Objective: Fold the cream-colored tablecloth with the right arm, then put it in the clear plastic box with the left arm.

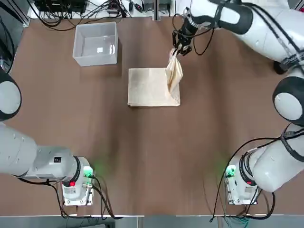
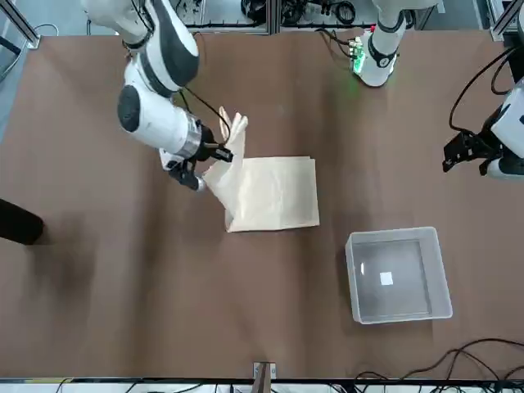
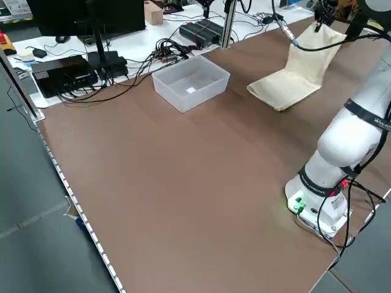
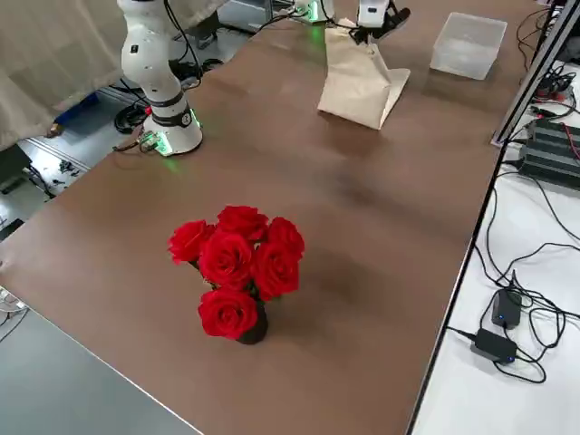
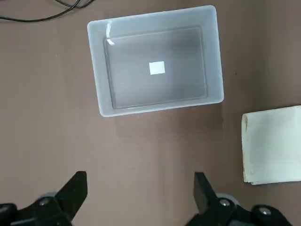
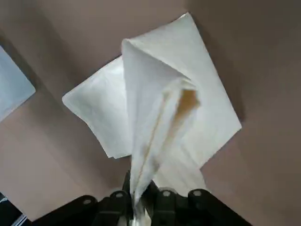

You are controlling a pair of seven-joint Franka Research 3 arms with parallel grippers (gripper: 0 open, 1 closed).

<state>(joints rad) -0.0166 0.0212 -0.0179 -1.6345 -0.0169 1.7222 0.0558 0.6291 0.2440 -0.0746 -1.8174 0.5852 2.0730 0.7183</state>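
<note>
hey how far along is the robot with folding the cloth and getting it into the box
Partly folded: the cream-colored tablecloth already lies as a compact rectangle on the table. In hand: the right gripper is shut on one edge of it, lifted above the rest for another fold. Left to do: finish the fold, then the left gripper, open and hanging over the table near the clear plastic box, must put it in. The box holds no cloth.

Glossy white arms [image 1: 266, 28], black cables [image 1: 223, 166]
</note>
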